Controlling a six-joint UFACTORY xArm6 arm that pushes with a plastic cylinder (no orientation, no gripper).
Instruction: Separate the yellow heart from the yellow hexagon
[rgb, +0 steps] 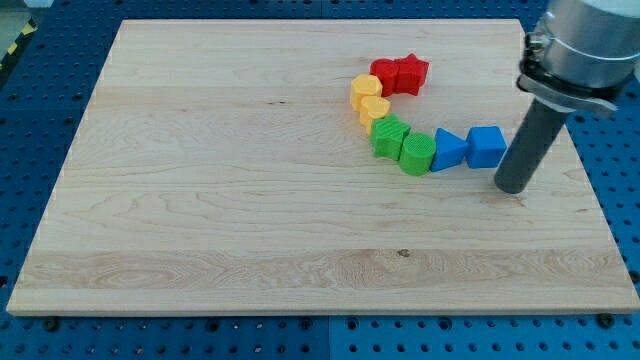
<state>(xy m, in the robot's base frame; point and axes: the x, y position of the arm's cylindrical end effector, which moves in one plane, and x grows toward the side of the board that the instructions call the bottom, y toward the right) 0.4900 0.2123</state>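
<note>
The yellow hexagon (365, 90) and the yellow heart (374, 108) touch each other at the upper middle-right of the wooden board (200, 200), the heart just below and right of the hexagon. They are part of a curved chain of blocks. My tip (512, 186) rests on the board at the view's right, just right of and slightly below the blue cube (485, 146), well away from the two yellow blocks.
A red block (385, 73) and a red star (410, 72) sit above the hexagon. A green block (389, 136) and a green cylinder (416, 153) lie below the heart, then a blue triangle (448, 150). The board's right edge is near my tip.
</note>
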